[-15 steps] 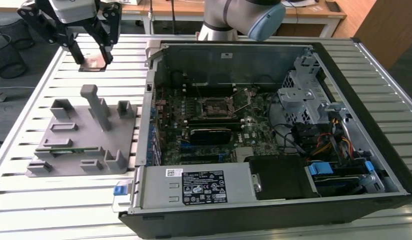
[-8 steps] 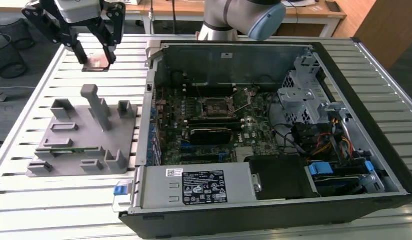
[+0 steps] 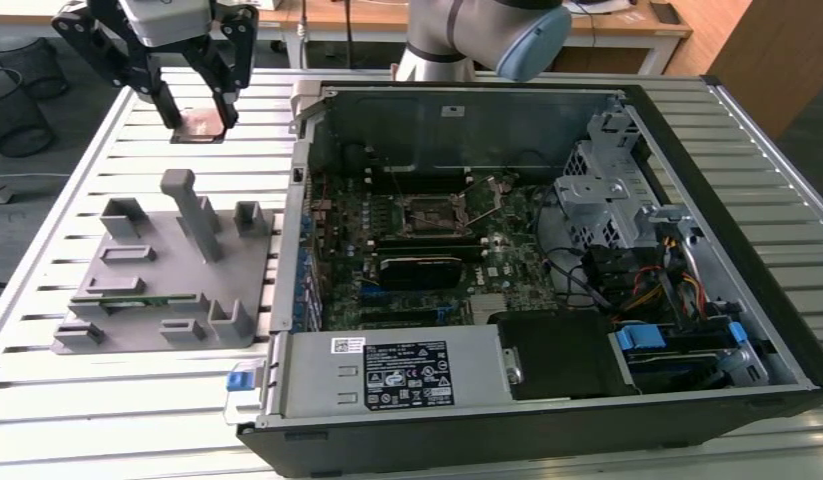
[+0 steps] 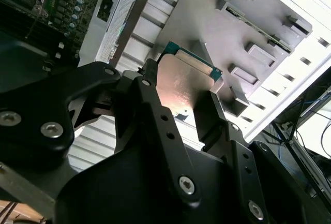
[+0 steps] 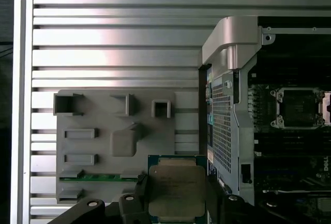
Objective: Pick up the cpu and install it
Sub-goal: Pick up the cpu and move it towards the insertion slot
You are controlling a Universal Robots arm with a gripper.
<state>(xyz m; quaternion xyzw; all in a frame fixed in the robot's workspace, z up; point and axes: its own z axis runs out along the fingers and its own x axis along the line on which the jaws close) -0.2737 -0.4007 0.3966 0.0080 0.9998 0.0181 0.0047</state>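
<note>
The cpu [image 3: 202, 125], a flat square chip with a silvery top and a green rim, hangs in the air with my gripper [image 3: 198, 119] shut on it. In the exterior view it is held high over the slatted table's far left part, beyond the grey fixture block [image 3: 171, 270]. Both wrist views show the cpu [image 4: 187, 81] [image 5: 176, 190] clamped level between the black fingers [image 4: 220, 118] [image 5: 217, 200], metal face towards the cameras. The motherboard socket [image 3: 435, 210] [image 5: 300, 107] lies open inside the computer case, off to the exterior view's right of the gripper.
The open computer case [image 3: 731, 200] covers the middle and right of the slatted metal table [image 3: 64, 390]. Its side wall [image 5: 227, 105] stands between the gripper and the motherboard. The fixture block [image 5: 114, 141] has upright posts and holds a green memory stick [image 5: 98, 177]. Wire bins [image 3: 18, 95] stand beyond the table.
</note>
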